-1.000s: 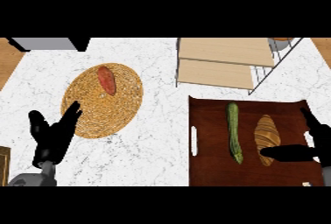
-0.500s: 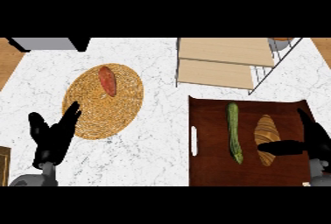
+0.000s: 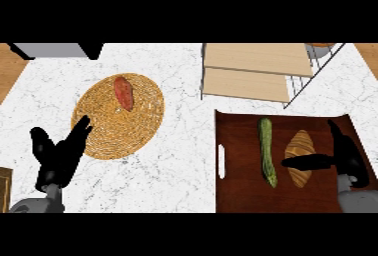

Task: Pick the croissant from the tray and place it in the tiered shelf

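A golden croissant lies lengthwise on the dark brown tray at the lower right, beside a long green cucumber. My right hand hovers at the croissant's right side, its thumb stretched across the pastry's lower half and its fingers straight along the tray's right edge. The tiered shelf with pale wooden boards and a wire frame stands behind the tray. My left hand rests open at the lower left, fingers up.
A round woven mat carrying a reddish sausage-like item lies left of centre on the white marble counter. A grey appliance sits at the top left corner.
My right hand has moved left and a little up over the tray, its thumb now lying over the croissant. The left hand has stayed put.
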You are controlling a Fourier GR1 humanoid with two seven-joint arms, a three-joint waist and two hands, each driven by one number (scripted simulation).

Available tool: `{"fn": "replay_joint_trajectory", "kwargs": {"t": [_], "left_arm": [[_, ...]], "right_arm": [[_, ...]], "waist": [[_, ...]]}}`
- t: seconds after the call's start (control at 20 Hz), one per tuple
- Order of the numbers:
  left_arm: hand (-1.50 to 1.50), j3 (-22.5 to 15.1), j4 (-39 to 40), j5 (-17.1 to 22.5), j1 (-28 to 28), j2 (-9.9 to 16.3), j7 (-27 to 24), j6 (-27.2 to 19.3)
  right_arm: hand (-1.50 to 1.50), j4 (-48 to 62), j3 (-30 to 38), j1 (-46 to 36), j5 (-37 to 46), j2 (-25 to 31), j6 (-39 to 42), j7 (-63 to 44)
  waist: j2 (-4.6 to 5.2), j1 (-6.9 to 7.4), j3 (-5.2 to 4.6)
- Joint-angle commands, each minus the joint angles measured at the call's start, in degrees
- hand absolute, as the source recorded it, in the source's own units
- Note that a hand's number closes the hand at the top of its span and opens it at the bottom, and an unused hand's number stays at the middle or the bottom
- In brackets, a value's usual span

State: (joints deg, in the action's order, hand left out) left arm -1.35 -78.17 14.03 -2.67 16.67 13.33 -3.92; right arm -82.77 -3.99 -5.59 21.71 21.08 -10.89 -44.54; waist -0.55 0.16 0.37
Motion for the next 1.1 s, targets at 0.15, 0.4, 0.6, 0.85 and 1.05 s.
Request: {"fn": "replay_joint_trajectory", "kwargs": {"t": [0.15,0.4,0.6,0.85,1.05], "left_arm": [[0.00,-0.84,-0.25,-0.74,-1.94,-1.39,5.10,-1.50],[0.00,0.57,3.55,-1.82,0.88,-2.23,-0.62,0.28],[0.00,1.37,-1.03,-0.37,4.77,-0.81,1.45,2.37],[0.00,1.68,3.60,-2.20,-0.02,-2.15,0.43,0.71],[0.00,-0.98,1.43,-2.69,-1.76,-3.27,2.45,1.21]], "right_arm": [[1.50,4.31,-5.98,-1.35,0.33,1.67,10.08,7.92],[1.50,3.01,-3.52,-2.35,0.27,-3.48,5.72,9.08],[1.50,-4.01,-5.51,2.52,3.94,-4.99,1.85,11.03],[1.50,-13.60,-13.51,-2.91,10.64,-5.95,5.13,4.12],[1.50,-9.84,-25.69,-15.25,15.62,-12.88,11.07,1.45]], "waist": [[0.65,0.27,-0.32],[0.58,-0.07,-0.37],[0.40,-0.13,-0.37],[0.42,-0.24,-0.50],[0.83,3.17,-0.61]]}}
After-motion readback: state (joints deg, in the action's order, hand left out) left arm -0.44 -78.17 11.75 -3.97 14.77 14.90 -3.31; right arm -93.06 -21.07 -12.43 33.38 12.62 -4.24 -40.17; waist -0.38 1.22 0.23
